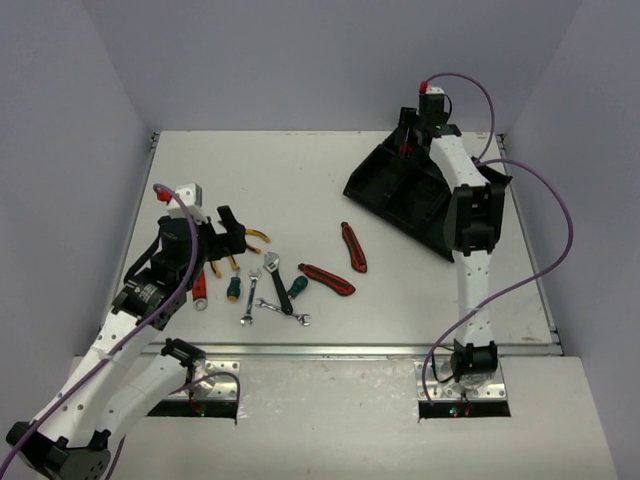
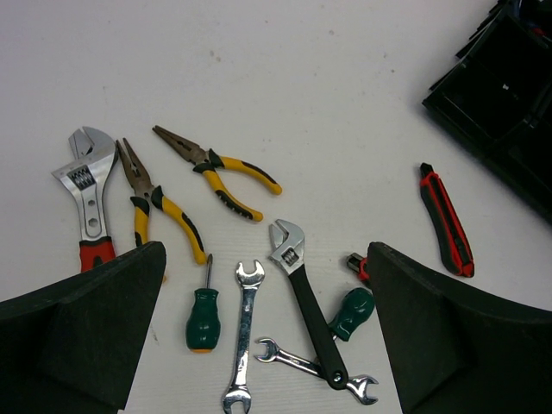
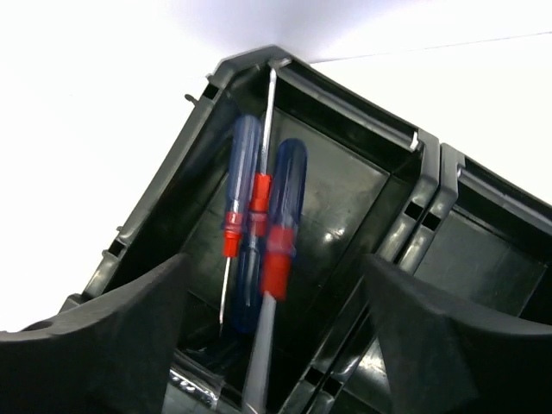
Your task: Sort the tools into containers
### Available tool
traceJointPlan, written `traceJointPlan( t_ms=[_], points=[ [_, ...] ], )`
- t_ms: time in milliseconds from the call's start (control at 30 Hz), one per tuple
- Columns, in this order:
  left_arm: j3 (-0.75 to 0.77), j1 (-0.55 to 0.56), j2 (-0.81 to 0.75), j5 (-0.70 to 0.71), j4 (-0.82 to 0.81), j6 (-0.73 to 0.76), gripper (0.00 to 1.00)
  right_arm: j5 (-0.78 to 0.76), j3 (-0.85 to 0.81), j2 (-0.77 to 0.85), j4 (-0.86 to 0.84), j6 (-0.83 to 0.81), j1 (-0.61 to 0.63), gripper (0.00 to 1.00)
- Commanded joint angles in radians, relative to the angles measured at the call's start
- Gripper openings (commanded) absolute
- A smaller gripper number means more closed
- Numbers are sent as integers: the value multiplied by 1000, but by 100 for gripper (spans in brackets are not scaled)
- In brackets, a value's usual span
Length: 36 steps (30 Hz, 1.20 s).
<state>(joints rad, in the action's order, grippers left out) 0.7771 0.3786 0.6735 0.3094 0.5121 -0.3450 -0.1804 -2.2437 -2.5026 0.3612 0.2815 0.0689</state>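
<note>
Two robot arms work at a white desk. The right tool hangs over the far corner compartment of a black organiser tray, its fingers spread apart and holding nothing. Directly below it, blue-handled screwdrivers lie side by side in that compartment, lengthwise along its wall. Whether there are two or three is hard to make out. The left tool is also wide open and empty, hovering over the unsorted pile, so the left arm is plainly the nearer one. Between its fingers lies a black-handled adjustable wrench, long axis running roughly across the line on which the fingers close. Around it are two green stubby screwdrivers, two silver spanners, two yellow-handled pliers and a red-handled wrench, its handle cut off by a finger. A red-black utility knife lies apart, towards the tray; a second knife is mostly hidden in the wrist view.
</note>
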Motion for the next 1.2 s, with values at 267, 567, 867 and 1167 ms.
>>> traceJointPlan(
  t_ms=[267,567,867,1167],
  points=[
    [9,0,-10,1,-48,14,100,132,76,417,84,84,40,99],
    [35,-8,-8,220,13,-78,100,-225,487,644,248,10,456,99],
    [43,-17,-48,323,47,-129,100,-27,870,747,38,368,654,99],
    [50,-20,-7,346,64,-154,100,-187,631,499,324,578,807,99]
  ],
)
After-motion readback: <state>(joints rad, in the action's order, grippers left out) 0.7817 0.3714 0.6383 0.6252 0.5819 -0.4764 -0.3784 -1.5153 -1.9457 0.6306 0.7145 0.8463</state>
